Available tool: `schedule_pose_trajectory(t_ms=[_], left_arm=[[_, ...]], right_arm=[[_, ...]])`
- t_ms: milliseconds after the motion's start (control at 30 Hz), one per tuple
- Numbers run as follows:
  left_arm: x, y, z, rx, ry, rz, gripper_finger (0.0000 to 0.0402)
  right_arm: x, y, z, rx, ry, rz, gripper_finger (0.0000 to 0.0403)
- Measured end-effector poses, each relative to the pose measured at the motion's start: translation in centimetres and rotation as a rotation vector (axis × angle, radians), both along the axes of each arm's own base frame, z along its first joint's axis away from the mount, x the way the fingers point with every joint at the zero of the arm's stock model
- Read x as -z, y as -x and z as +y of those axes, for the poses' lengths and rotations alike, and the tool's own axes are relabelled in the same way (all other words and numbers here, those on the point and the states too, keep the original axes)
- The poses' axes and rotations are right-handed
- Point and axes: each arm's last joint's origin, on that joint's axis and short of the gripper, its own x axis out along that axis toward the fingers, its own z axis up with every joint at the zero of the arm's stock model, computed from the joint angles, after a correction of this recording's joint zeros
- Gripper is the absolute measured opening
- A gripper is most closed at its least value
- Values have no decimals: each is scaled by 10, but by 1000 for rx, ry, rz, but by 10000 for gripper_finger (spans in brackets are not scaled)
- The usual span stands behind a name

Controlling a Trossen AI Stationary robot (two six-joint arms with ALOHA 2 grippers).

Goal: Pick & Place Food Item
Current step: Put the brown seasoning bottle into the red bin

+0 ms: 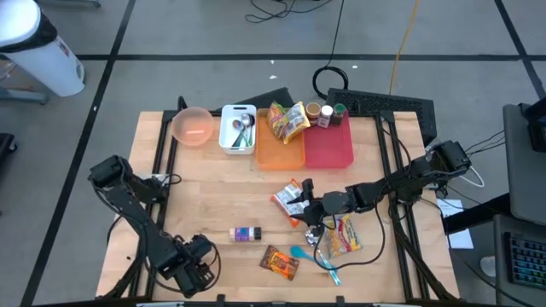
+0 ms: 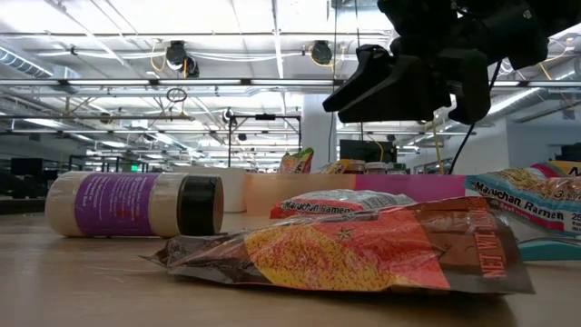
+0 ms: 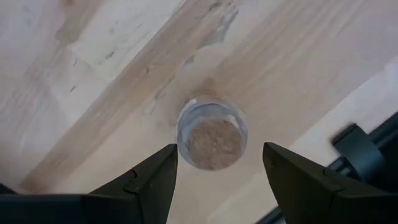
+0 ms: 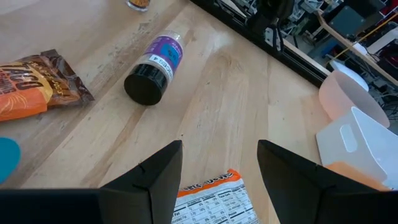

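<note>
From above, my right gripper (image 1: pixel 314 210) hangs over the middle of the bench, its fingers apart and empty, just beside a Maruchan ramen packet (image 1: pixel 288 199). A second noodle packet (image 1: pixel 343 234) lies under the arm toward the near right corner, next to a blue spoon (image 1: pixel 309 255). The foil snack bag (image 1: pixel 280 262) and the purple-labelled spice jar (image 1: pixel 246 234) lie near the front edge. My left gripper (image 1: pixel 189 269) is moving over a small jar at the near left corner.

At table height, the ramen packet (image 2: pixel 338 203) looks flat, crinkly and light, sitting behind the foil bag (image 2: pixel 349 252), with the right gripper (image 2: pixel 392 86) above it.

The left wrist camera shows my left fingers (image 3: pixel 152 180) wide, empty, straddling a small glass jar (image 3: pixel 211 135) of brown powder standing upright.

The right wrist camera shows the right fingers (image 4: pixel 152 174) parted over the ramen packet's (image 4: pixel 214 199) end. I judge the wrapper slick and the noodle block brittle, so I would pinch across the short width, mid-body, gently. The spice jar (image 4: pixel 154 67) lies on its side well beyond.
</note>
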Motion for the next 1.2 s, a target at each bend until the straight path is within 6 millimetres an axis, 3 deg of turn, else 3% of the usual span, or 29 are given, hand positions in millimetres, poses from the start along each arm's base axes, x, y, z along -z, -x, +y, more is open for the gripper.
schedule_pose_trajectory(t_ms=[500, 933, 1200], left_arm=[[4, 5, -1, 26, -42, -42, 243], [-8, 59, -25, -90, -192, -428, 243], [17, 60, -33, -74, -286, -395, 243]], right_arm=[[0, 0, 0, 0, 0, 0, 201], [0, 0, 0, 0, -1, 1, 201], [0, 0, 0, 0, -1, 1, 201]])
